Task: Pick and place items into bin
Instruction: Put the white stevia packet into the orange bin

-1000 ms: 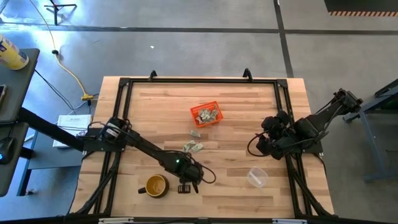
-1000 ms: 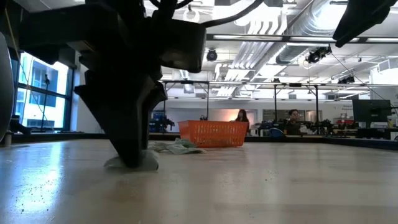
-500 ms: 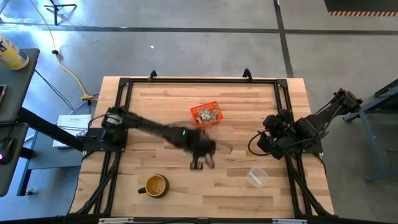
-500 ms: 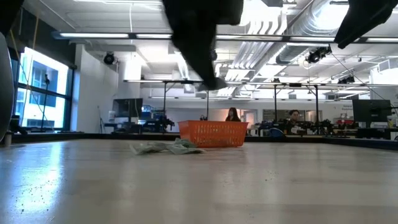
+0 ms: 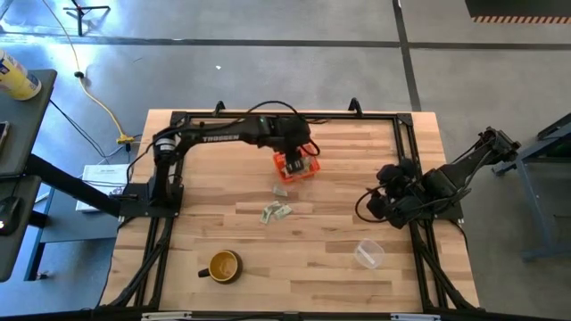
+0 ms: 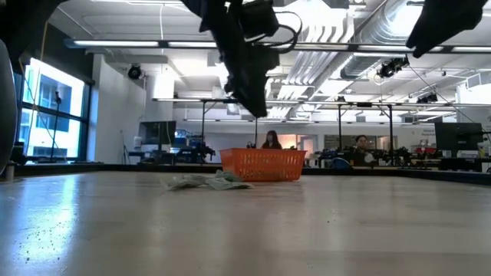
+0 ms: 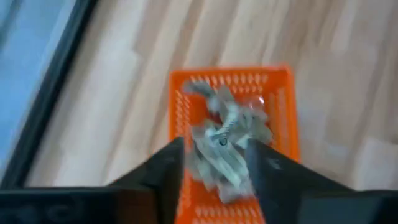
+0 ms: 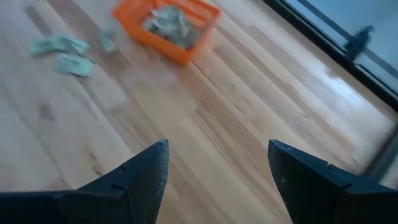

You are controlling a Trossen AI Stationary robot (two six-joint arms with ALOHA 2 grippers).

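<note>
My left gripper (image 5: pixel 297 163) hangs over the orange bin (image 5: pixel 309 172), well above its rim in the low view (image 6: pixel 257 107), and has let go of a crumpled pale green-and-white scrap (image 7: pixel 217 168). The bin (image 7: pixel 177 106) holds several more scraps (image 7: pixel 239 121). A few scraps (image 5: pixel 277 211) lie loose on the wood just near of the bin, and they also show in the low view (image 6: pixel 203 182). My right gripper (image 5: pixel 370 211) waits open at the table's right side, touching nothing (image 8: pixel 217 180). My left gripper holds its two fingers apart, coming from above and pointing down. The scrap has been let go into the bin.
A yellow-brown mug (image 5: pixel 223 265) stands near the table's near edge on the left. A clear plastic cup (image 5: pixel 368 254) lies near the right arm. A black frame (image 5: pixel 268 114) runs round the tabletop. People sit in the room beyond the table (image 6: pixel 270 141).
My left gripper has risen from the table beside the mug at the near edge and swung toward the far edge, ending above the orange bin. The scrap that lay under it there has been lifted clear and carried along. The right arm has kept still.
</note>
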